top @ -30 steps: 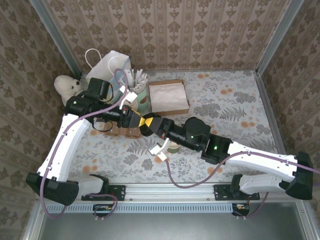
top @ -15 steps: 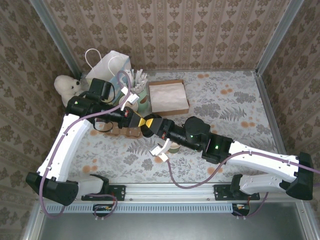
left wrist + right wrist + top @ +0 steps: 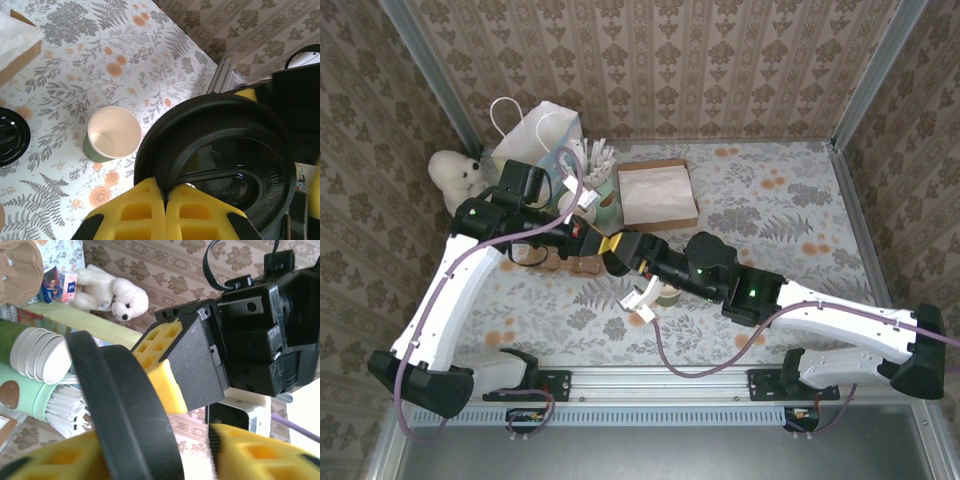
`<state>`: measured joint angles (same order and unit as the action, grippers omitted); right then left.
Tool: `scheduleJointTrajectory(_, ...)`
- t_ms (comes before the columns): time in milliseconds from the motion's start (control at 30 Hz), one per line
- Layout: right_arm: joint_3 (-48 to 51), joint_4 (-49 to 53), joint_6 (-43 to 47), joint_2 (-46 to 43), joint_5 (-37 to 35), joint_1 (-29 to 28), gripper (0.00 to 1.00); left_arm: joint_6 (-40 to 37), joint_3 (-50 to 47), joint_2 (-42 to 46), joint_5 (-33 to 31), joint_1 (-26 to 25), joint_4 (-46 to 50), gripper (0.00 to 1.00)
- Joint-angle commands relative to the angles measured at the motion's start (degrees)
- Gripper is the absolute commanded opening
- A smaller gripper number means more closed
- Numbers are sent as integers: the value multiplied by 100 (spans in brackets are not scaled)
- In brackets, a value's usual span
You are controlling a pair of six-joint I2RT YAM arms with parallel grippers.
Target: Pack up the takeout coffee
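Black lid (image 3: 220,125) pinched by left gripper (image 3: 164,195); right gripper (image 3: 160,457) apart round it. L wrist cam: 2nd lid (image 3: 10,135), 1 open cup (image 3: 112,132).

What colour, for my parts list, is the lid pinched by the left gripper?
Black lid, clearest in the left wrist view.

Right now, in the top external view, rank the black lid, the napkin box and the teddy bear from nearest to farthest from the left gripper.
1. The black lid: pinched in the left gripper itself.
2. The napkin box: just behind the gripper, to its right.
3. The teddy bear: far off to the left.
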<state>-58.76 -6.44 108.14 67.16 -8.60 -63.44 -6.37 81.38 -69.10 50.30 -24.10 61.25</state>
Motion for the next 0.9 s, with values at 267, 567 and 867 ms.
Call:
scheduleJointTrajectory(267,-361,2129,-6049,-209,-1274,85,100,1481,-497,128,-825,231,-1003,0)
scheduleJointTrajectory(567,-684,3273,-13250,86,-1266,935,100,2653,-725,90,-2798,-166,-1033,0)
scheduleJointTrajectory(867,-198,3364,-15573,-158,202,1828,100,3339,-624,-83,-4831,-1347,-726,0)
